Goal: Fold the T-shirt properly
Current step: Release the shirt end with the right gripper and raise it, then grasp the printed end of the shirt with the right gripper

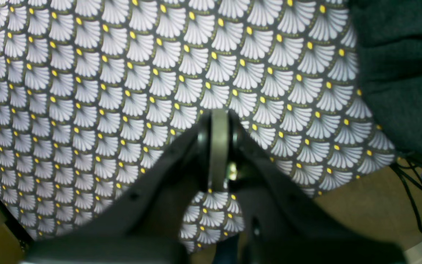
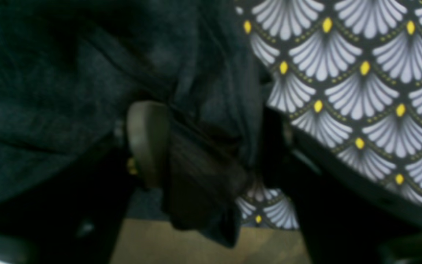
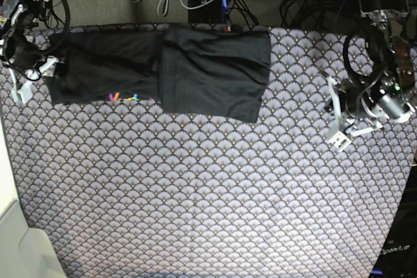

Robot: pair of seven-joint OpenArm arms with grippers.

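T-shirt (image 3: 195, 73) edge sits between parted right fingers (image 2: 147, 141); left fingers (image 1: 219, 146) together.

L gripper (image 3: 339, 136) is hanging w/ jaws pressed together, holding nothing; R gripper (image 3: 36, 76) is sitting low, jaws apart w/ cloth between them

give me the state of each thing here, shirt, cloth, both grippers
T-shirt: partly folded, flat at the far edge of the table, one edge between the right gripper's jaws
tablecloth: spread flat over the table, under the shirt
right gripper: at the shirt's end, jaws around a fold of fabric
left gripper: shut, empty, above bare tablecloth, clear of the shirt
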